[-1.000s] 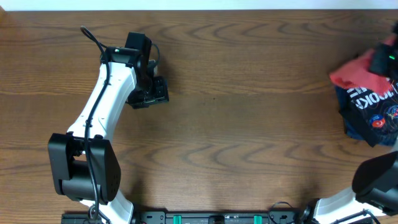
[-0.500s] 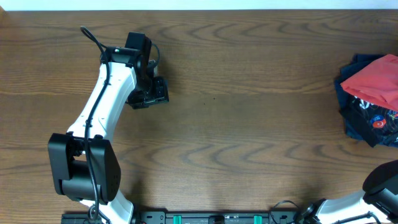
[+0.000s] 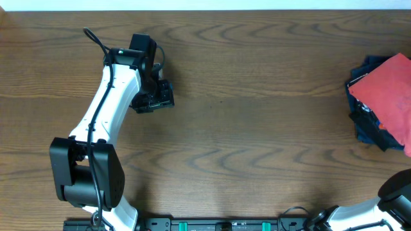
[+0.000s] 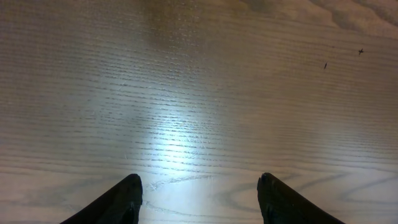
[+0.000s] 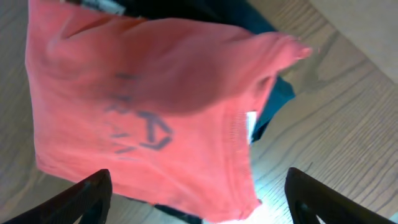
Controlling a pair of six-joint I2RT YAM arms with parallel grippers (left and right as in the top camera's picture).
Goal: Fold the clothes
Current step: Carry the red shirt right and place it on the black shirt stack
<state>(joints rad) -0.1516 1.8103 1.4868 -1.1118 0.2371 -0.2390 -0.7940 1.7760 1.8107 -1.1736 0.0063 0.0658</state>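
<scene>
Looking down your left wrist camera, you see the left end effector [image 4: 199, 182] released. Its two dark fingertips [image 4: 121, 199] are spread at the lower edge, with only bare, glare-lit desk [image 4: 199, 93] between and beyond them. From overhead, your left arm [image 3: 106, 109] rises from its base at the near left edge and slants away and to the right. It ends over open wood in the left half of the desk, well apart from any cloth.

Your right end effector [image 5: 199, 174] is released too, its fingers wide apart at the bottom corners of the right wrist view and closed on nothing. Beyond them the red-orange T-shirt [image 5: 143, 106] spreads over the dark navy garments [image 5: 273, 99] at the far right of the desk. A small white neck tag [image 5: 250, 127] shows beside the collar hem.

The shirt is blurred, so you cannot tell whether all of it rests on the pile. Its dark lettering shows only faintly and cannot be read. Overhead, the frame edge cuts off the shirt's right side, and the shirt hides most of the navy garments, leaving a dark fringe. Of your right arm [image 3: 395, 192] only a white segment and a dark joint show in the near right corner, and its end effector lies outside that view.
</scene>
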